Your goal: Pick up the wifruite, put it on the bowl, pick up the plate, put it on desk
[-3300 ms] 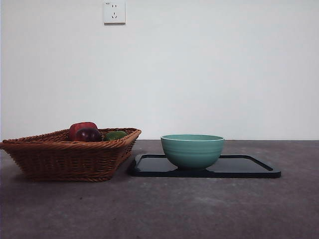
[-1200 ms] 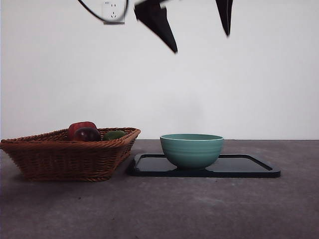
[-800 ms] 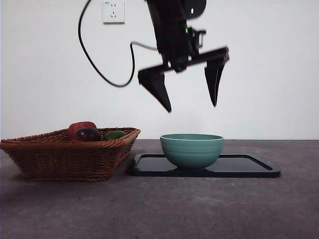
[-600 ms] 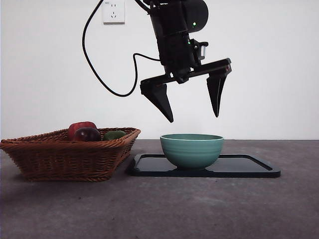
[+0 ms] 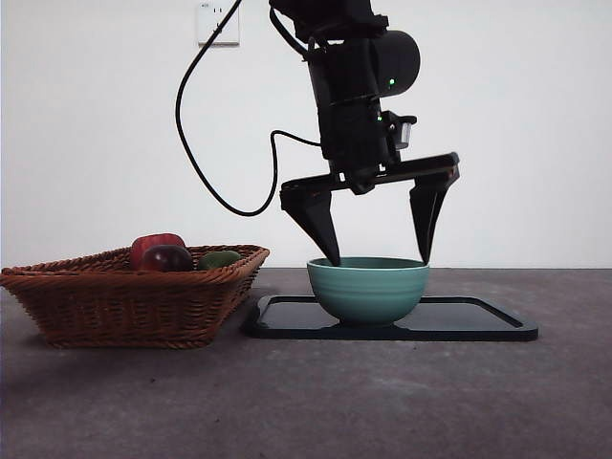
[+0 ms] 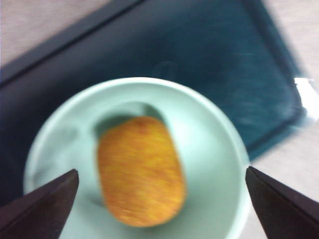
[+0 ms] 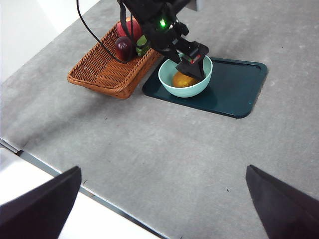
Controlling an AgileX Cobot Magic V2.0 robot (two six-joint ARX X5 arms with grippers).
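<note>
On desk (image 5: 316,402), from left: basket (image 5: 134,298) with red, purple, green fruit. Dark tray (image 5: 459,321) touching basket, bowl (image 5: 368,289) on it. Wifruite (image 6: 140,170) lying inside bowl. Left gripper (image 5: 379,258) at bowl rim, jaws spread wide, empty. Right gripper (image 7: 162,199) high, well apart, jaws wide.

Left gripper (image 5: 379,261): now down from the top of the front view, jaws spread, tips at the bowl (image 5: 369,289) rim.

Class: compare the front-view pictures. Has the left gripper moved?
Yes. The left gripper has come down from the top edge toward the bowl; its open fingers now reach the rim.
</note>
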